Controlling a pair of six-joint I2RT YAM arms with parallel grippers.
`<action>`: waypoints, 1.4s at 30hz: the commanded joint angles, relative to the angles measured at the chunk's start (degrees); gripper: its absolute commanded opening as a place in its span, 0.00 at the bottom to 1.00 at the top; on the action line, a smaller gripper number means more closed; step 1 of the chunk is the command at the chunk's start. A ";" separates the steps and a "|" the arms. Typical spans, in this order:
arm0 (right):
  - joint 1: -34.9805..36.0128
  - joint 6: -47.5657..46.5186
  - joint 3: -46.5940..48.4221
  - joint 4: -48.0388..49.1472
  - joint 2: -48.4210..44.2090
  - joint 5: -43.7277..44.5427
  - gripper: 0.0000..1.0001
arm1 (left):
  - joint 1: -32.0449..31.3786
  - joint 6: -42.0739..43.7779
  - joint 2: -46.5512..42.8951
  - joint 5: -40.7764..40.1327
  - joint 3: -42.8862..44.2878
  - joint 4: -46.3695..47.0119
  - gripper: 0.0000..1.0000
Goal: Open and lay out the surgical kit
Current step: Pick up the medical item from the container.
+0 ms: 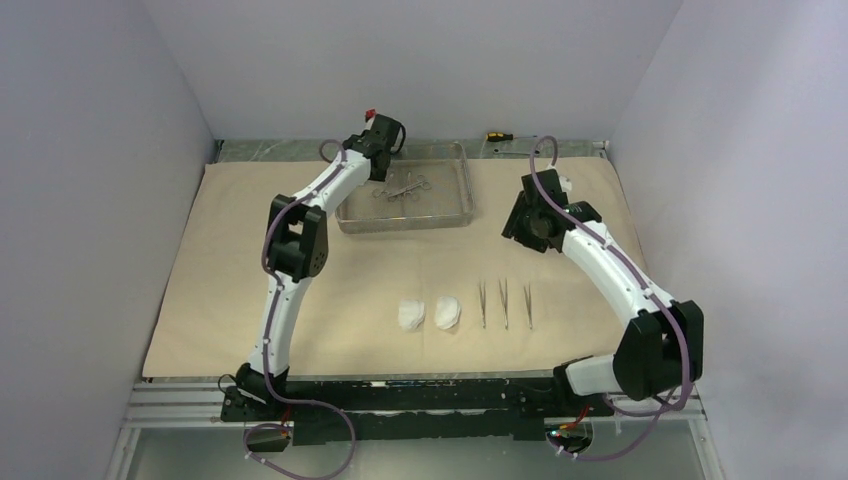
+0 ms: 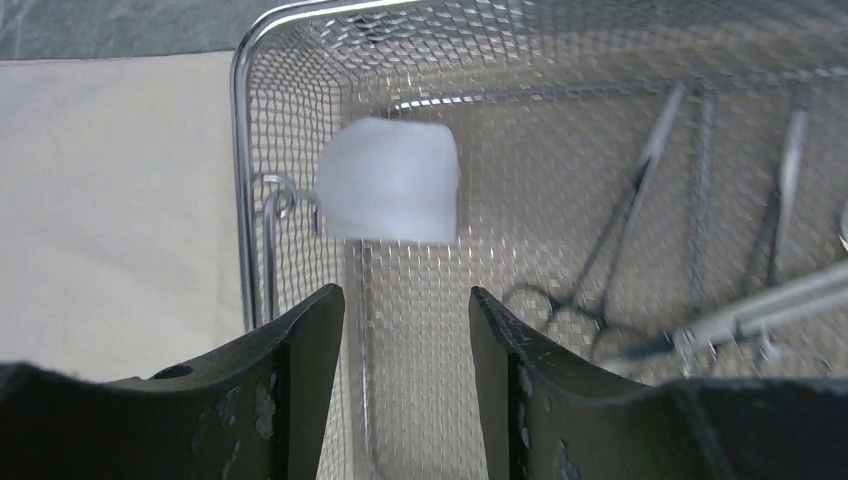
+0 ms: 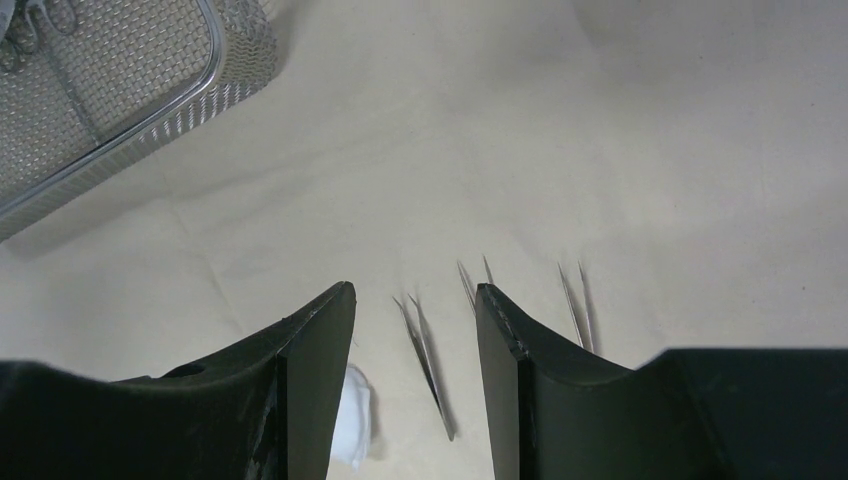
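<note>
Kit cloth (image 1: pixel 250 280) is lying spread flat over the table (image 1: pixel 180 440), and the tray (image 1: pixel 405 222) is sitting on its far middle part. Clamps (image 1: pixel 405 187) are lying inside the tray, bunched together near its centre. Two pads (image 1: pixel 412 315) are resting side by side on the near part of the cloth. Three tweezers (image 1: pixel 504 303) are lying in a parallel row just to the right of them, apart from one another.

A third pad (image 2: pixel 388 180) is showing inside the tray, close to its left wall and blurred in the left wrist view. It is sitting just beyond the fingertips, not between them. The left gripper (image 2: pixel 405 300) is hanging over the tray's left end with its jaws apart and nothing in them.

The right gripper (image 3: pixel 415 300) is hovering above the cloth to the right of the tray, jaws apart and empty, with the tweezers showing below it. A screwdriver (image 1: pixel 498 135) is lying beyond the cloth's far edge.
</note>
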 commanded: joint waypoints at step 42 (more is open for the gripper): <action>-0.58 -0.31 11.13 -5.68 11.27 0.05 0.49 | 8.71 -0.88 6.95 18.71 7.96 11.06 0.00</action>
